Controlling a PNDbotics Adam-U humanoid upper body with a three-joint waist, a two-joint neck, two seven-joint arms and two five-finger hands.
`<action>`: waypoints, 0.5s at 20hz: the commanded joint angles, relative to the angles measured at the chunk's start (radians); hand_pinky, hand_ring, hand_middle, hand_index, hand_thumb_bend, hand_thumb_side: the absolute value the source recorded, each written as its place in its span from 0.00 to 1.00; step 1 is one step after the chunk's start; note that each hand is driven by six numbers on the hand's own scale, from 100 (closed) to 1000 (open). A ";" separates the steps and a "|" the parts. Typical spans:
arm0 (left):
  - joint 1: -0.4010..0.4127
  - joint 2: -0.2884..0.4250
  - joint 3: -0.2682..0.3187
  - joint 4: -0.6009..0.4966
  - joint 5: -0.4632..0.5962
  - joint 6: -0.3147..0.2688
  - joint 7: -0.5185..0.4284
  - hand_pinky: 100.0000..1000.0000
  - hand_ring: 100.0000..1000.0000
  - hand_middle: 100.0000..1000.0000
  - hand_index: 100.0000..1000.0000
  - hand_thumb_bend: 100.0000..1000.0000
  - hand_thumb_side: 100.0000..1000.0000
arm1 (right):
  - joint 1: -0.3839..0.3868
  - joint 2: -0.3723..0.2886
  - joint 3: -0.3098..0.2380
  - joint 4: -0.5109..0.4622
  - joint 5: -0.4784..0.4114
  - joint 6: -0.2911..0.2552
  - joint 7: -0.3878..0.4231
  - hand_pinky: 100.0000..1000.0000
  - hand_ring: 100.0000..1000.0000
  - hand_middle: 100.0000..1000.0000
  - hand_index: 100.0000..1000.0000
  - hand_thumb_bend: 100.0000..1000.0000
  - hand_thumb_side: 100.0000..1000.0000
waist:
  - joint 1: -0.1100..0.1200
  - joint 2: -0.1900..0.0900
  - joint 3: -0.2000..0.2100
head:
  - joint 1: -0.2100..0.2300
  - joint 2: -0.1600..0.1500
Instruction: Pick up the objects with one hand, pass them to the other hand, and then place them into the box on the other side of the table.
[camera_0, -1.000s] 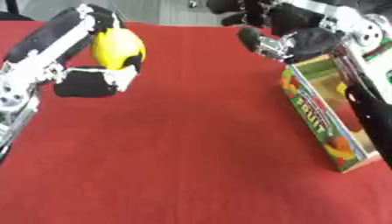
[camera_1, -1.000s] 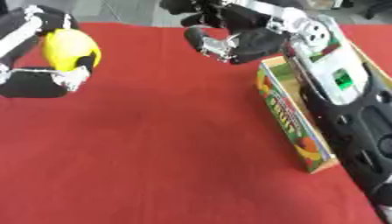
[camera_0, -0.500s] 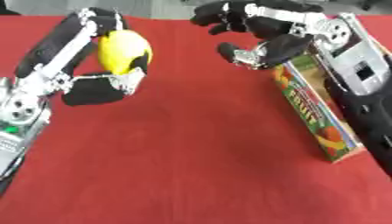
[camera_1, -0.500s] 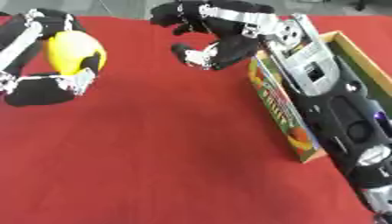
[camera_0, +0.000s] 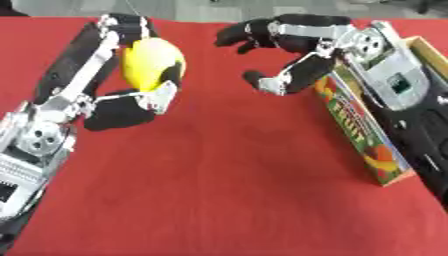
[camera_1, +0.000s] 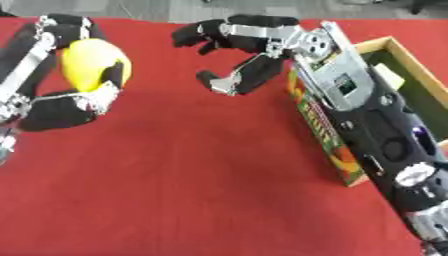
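Observation:
A yellow lemon-shaped fruit (camera_0: 150, 64) is held above the red table at the upper left, with my left hand (camera_0: 122, 102) curled round it, fingers over its top and thumb beneath. My right hand (camera_0: 293, 50) reaches in from the right, open, its fingers and thumb spread toward the fruit with a gap of red cloth between them. The box (camera_1: 325, 135) with a colourful fruit-printed side stands along the right edge of the table, under my right forearm; its open inside (camera_1: 418, 95) shows dark green in the right eye view.
A red cloth (camera_0: 219, 190) covers the table. The grey floor lies beyond its far edge. My right arm (camera_1: 376, 145) lies over the box's near wall.
My right hand has moved down. My left hand still holds the fruit and has come slightly nearer. The camera has also shifted.

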 joint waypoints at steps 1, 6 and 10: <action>-0.008 0.002 -0.005 -0.025 -0.018 -0.021 0.004 0.62 0.51 0.45 0.50 0.00 0.25 | -0.028 -0.003 0.001 0.000 0.026 -0.017 0.001 0.93 1.00 0.91 0.97 0.00 0.08 | 0.001 -0.027 0.002 | 0.001 0.002; -0.015 -0.004 -0.021 -0.028 -0.072 -0.077 0.024 0.62 0.52 0.46 0.50 0.00 0.18 | -0.037 0.005 0.007 0.015 0.029 -0.011 0.016 0.93 1.00 0.92 0.98 0.00 0.24 | -0.001 -0.027 0.003 | -0.002 0.005; -0.015 -0.005 -0.038 -0.028 -0.115 -0.109 0.029 0.63 0.52 0.46 0.50 0.00 0.15 | -0.041 0.009 0.012 0.019 0.012 0.006 0.042 0.93 1.00 0.92 0.98 0.00 0.30 | -0.003 -0.026 0.004 | -0.004 0.004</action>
